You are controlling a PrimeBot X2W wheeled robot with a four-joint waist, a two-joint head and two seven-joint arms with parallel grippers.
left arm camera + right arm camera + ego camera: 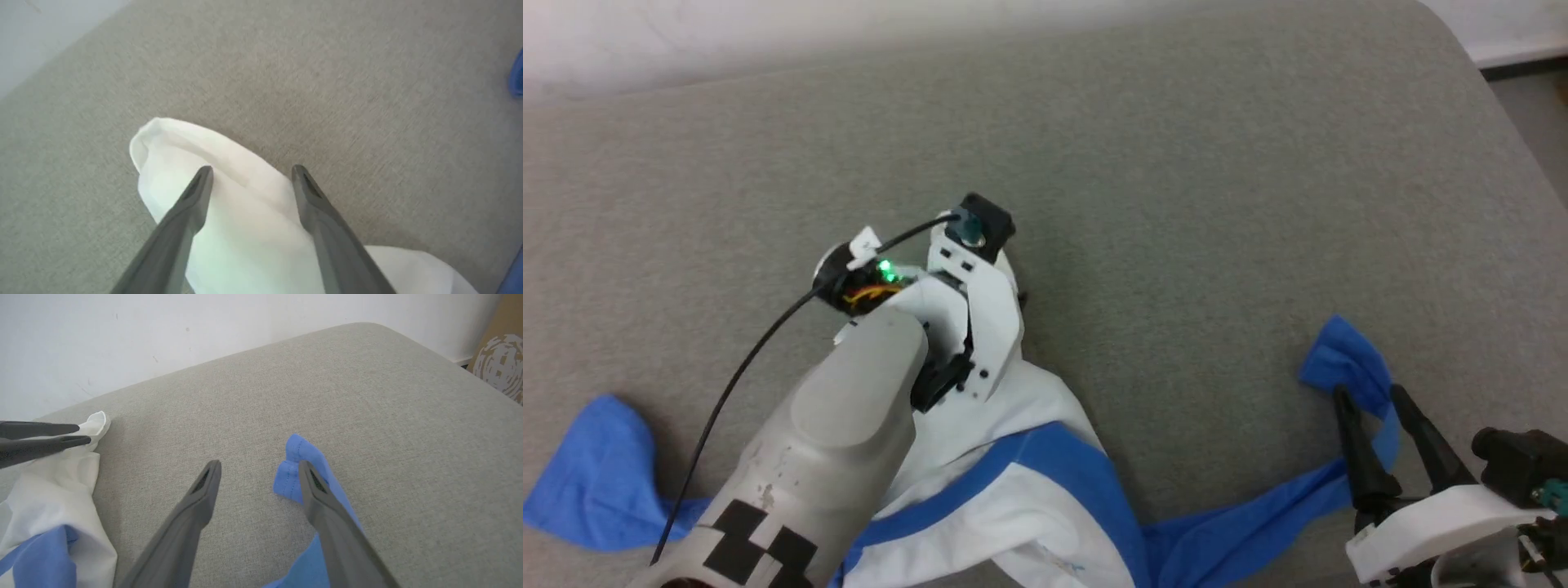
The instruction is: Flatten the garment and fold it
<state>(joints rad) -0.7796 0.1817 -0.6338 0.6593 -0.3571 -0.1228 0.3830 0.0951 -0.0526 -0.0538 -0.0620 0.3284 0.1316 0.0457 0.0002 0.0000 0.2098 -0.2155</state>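
Observation:
The garment (1029, 506) lies crumpled on a grey fabric surface (1176, 163), white body with a blue band. One blue sleeve (596, 474) trails left; the other blue sleeve (1343, 359) ends at the right. My left gripper (251, 173) is open, its fingers straddling a raised white fold of the garment (171, 143); in the head view its fingers are hidden under the wrist. My right gripper (1368, 394) is open at the right sleeve's cuff (294, 457), one finger (310, 490) over the blue cloth, the other above the bare surface.
The grey surface (367, 396) stretches wide beyond the garment, with a rounded far right corner. A white wall (163, 326) runs along its far side. A cardboard box (502, 363) stands off the right corner. Floor (1535, 122) shows past the right edge.

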